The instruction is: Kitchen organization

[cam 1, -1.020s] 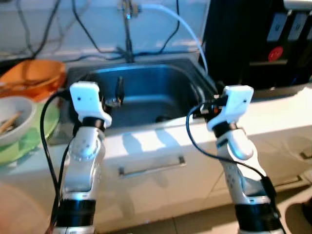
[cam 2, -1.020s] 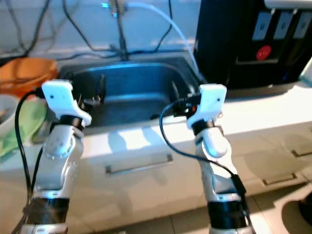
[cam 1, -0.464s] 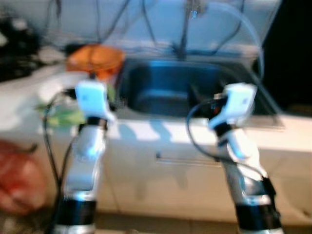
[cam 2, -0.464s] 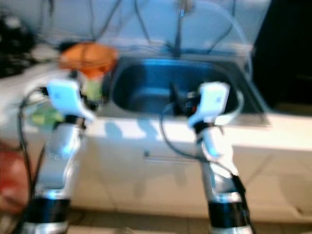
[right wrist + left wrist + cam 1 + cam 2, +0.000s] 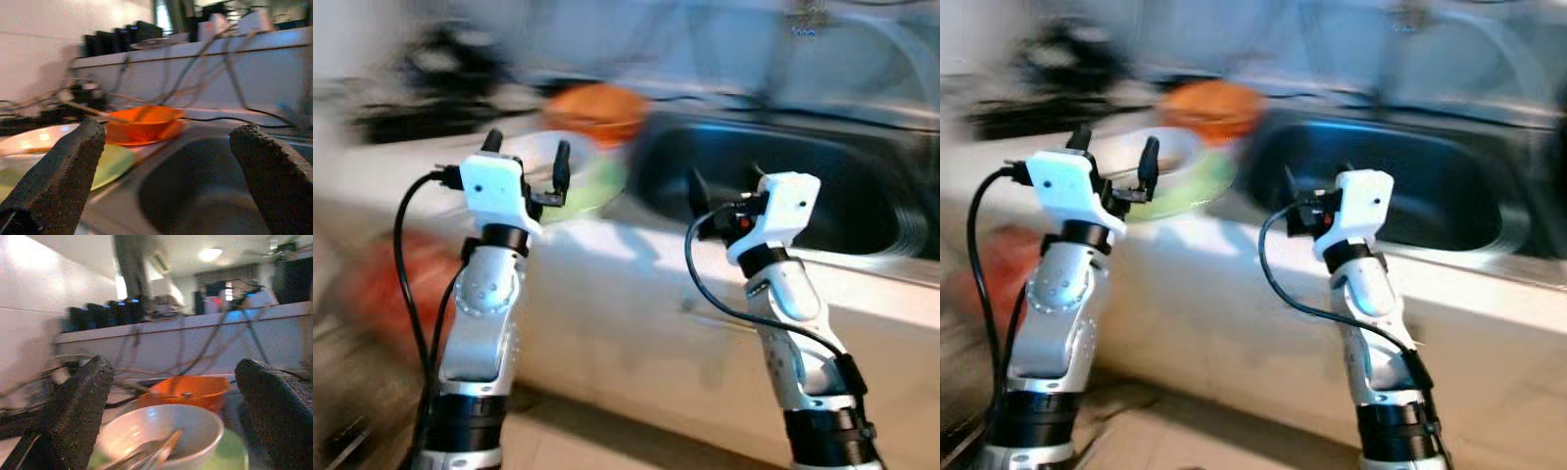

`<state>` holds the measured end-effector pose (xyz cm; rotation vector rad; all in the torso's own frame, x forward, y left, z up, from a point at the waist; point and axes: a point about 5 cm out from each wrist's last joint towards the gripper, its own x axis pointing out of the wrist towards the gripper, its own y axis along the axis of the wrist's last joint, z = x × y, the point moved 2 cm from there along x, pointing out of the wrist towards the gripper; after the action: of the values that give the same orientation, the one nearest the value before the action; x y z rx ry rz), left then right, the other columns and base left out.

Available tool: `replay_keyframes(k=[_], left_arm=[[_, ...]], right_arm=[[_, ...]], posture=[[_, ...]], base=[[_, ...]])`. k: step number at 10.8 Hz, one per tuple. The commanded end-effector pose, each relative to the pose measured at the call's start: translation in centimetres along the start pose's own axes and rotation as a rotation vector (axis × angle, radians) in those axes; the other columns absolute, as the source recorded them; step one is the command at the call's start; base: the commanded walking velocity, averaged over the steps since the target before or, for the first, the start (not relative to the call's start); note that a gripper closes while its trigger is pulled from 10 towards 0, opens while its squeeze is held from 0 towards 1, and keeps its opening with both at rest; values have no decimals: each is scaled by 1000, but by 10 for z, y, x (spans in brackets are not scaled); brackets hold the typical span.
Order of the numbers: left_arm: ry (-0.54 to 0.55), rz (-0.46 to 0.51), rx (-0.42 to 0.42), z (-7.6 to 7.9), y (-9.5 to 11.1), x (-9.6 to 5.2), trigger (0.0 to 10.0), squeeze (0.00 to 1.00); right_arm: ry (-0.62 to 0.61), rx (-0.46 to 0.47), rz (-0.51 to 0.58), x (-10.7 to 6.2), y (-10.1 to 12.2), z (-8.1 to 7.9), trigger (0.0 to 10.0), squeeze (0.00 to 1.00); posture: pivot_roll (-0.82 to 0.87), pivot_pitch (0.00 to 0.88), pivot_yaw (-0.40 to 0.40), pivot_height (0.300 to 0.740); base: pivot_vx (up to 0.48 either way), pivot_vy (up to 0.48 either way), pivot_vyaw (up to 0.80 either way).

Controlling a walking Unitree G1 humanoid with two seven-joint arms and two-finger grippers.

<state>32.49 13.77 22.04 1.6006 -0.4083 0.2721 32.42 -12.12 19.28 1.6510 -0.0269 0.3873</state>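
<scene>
A white bowl [image 5: 161,431] holding utensils sits on a green plate [image 5: 592,186], with an orange bowl [image 5: 188,390] behind it, left of the sink [image 5: 803,191]. The left gripper [image 5: 524,162] hovers before the bowls, fingers spread and empty; the right gripper [image 5: 166,171] gapes wide and empty at the sink's edge

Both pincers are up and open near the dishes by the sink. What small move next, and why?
Probably ease the left pincer forward toward the white bowl, which sits straight ahead between its open fingers on the green plate, utensils inside. The orange bowl lies behind it. The right pincer faces the sink, so hold it. Head views are blurred; settle first.
</scene>
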Motion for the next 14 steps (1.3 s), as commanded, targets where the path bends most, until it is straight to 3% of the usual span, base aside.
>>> replay_keyframes(k=[1, 5, 7, 14], left_arm=[[-2, 19, 4, 2, 5, 1, 10000, 0], [88, -56, -40, -19, -6, -4, 10000, 0], [81, -67, -54, -17, -6, 0, 10000, 0], [70, -96, -56, -15, -10, 2, 10000, 0]], right_arm=[[-4, -1, 9, 1, 3, 2, 10000, 0], [-11, 5, 9, 0, 4, 3, 10000, 0], [-8, 9, 10, 1, 5, 2, 10000, 0], [-5, 5, 11, 2, 4, 1, 10000, 0]], posture=[[48, 4, 22, 740], [47, 7, 21, 740], [46, 5, 18, 740], [42, 0, 18, 740]], base=[[0, 0, 606], [0, 0, 0], [0, 0, 0], [0, 374, 0]])
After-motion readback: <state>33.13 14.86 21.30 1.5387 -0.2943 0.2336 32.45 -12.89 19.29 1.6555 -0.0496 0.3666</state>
